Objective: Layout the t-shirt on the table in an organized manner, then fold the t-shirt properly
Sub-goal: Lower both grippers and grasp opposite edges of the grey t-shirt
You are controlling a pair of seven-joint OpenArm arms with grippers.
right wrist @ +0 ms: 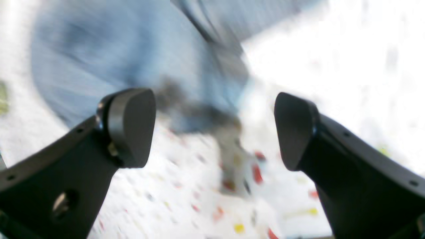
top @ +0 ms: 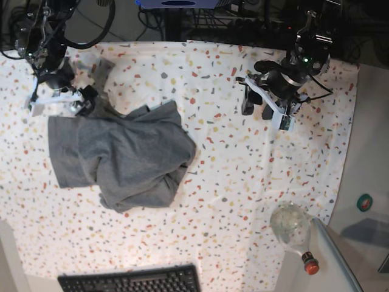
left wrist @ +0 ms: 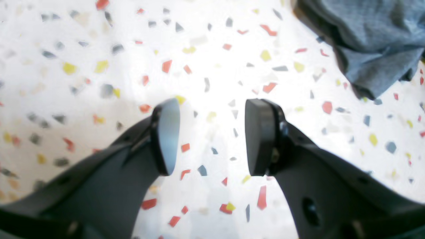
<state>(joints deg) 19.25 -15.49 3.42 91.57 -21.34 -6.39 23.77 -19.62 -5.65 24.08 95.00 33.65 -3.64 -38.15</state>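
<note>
The grey t-shirt (top: 121,158) lies crumpled and bunched on the left half of the speckled table (top: 243,182). My right gripper (top: 85,100) hovers open at the shirt's far left corner; in the blurred right wrist view its fingers (right wrist: 129,129) stand wide apart, with nothing between them, over the shirt's edge (right wrist: 132,59). My left gripper (top: 256,106) is open and empty over bare table to the right of the shirt. In the left wrist view its pads (left wrist: 166,136) are apart, and a bit of the shirt (left wrist: 372,39) shows at the top right.
A black keyboard (top: 130,281) lies at the front edge. A clear bottle with a red cap (top: 295,228) lies at the front right corner. The cloth's right edge (top: 346,152) runs well to the left of my left arm. Cables and gear line the back.
</note>
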